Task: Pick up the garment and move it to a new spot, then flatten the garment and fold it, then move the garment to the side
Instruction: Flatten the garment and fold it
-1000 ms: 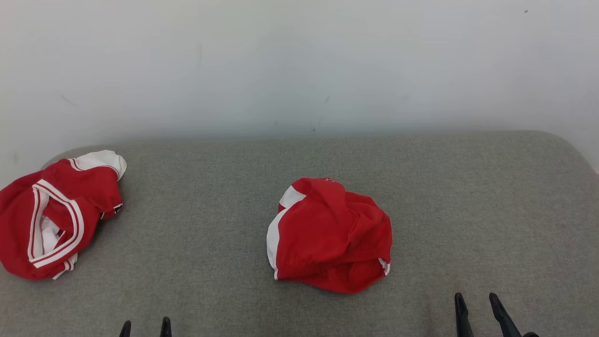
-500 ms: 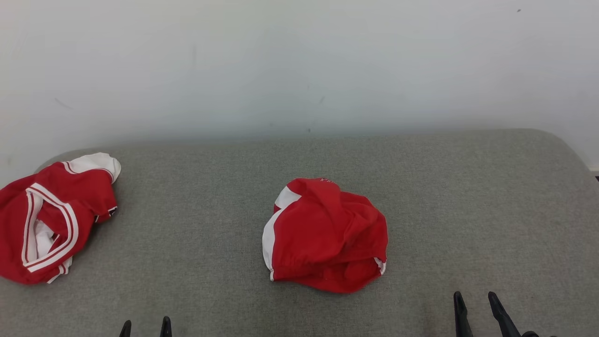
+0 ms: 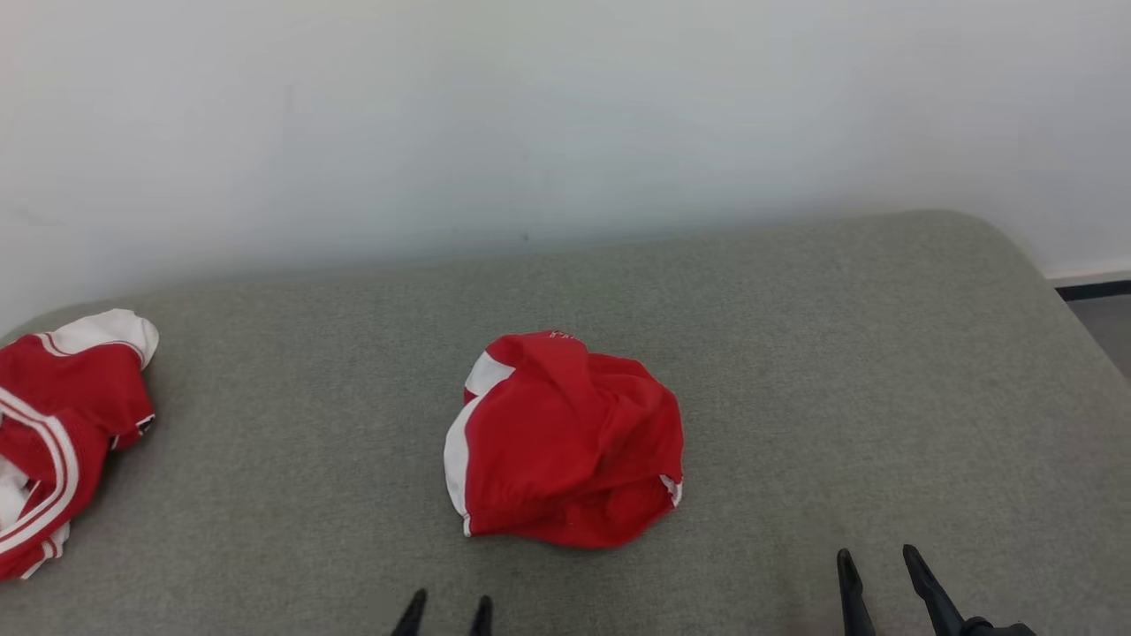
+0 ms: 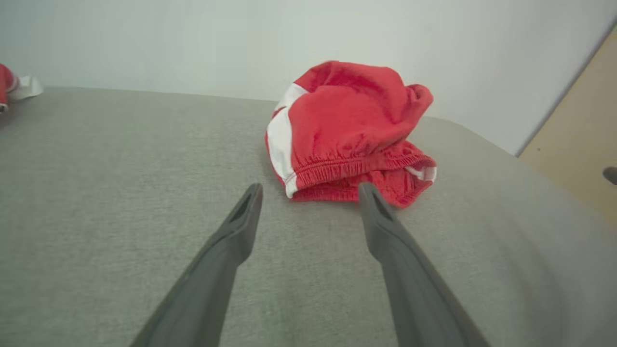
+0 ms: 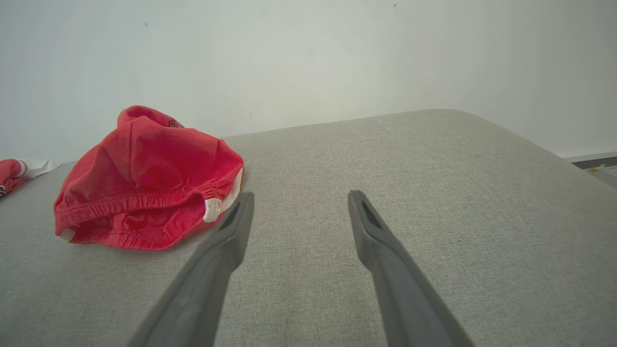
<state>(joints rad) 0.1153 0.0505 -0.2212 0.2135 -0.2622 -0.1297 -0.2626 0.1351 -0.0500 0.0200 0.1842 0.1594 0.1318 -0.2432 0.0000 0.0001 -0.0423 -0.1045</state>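
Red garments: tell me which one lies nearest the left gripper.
The crumpled garment in the middle, just ahead of the left gripper; the striped garment lies at the head view's left edge.

Nothing legible anywhere. Faint white lettering (image 3: 555, 334) on the top fold of the crumpled red garment (image 3: 565, 442) — too small and creased to make out. In the right wrist view, a small dark patch (image 5: 174, 124) with pale marks on that same fold — blurred, unreadable. Small dark spot (image 3: 146, 424) on the second red-and-white garment (image 3: 53, 424), likewise illegible.
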